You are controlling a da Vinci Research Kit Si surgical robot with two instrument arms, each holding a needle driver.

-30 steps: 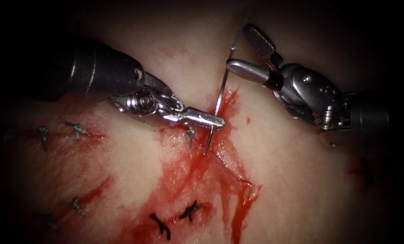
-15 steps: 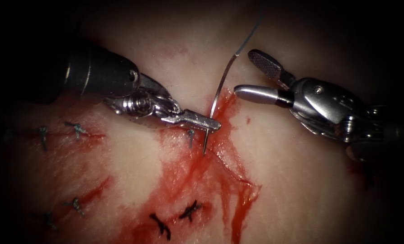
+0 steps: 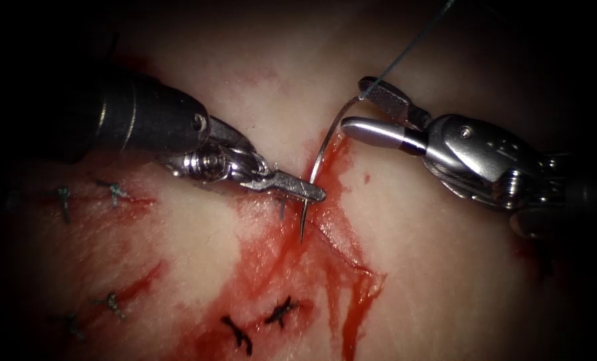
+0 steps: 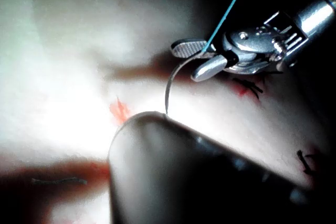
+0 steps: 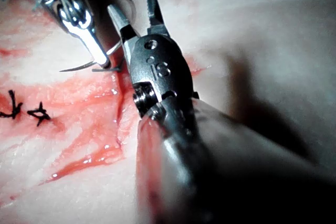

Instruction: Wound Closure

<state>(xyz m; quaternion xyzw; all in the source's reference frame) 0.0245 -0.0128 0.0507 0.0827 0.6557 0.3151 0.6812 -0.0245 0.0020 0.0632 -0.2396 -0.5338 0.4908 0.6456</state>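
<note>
My left tool (image 3: 317,193) comes in from the left, jaws shut on the curved needle (image 3: 317,157) about a third of the way back from its point. The point hangs free just above the red, wet cut (image 3: 341,234), and the needle does not look to be in the tissue. My right tool (image 3: 355,105) is open, one jaw on each side of the needle's tail, where the thread (image 3: 412,43) joins and runs up and away. The left wrist view has the right tool (image 4: 198,59), needle (image 4: 170,82) and thread (image 4: 228,9). In the right wrist view, the right tool (image 5: 131,2) is beside the left tool (image 5: 100,59) holding the needle (image 5: 79,67).
Two dark knotted stitches (image 3: 281,311) (image 3: 238,334) sit low on the cut. Older grey stitches (image 3: 114,192) (image 3: 111,304) mark the tissue on the left. Red fluid (image 3: 358,294) runs down from the cut. Pale tissue (image 3: 445,267) lies to the right.
The right tool dropped down and to the right, then came back left, its open jaws now astride the needle's tail. The left tool kept hold, and the needle's tail leaned rightward.
</note>
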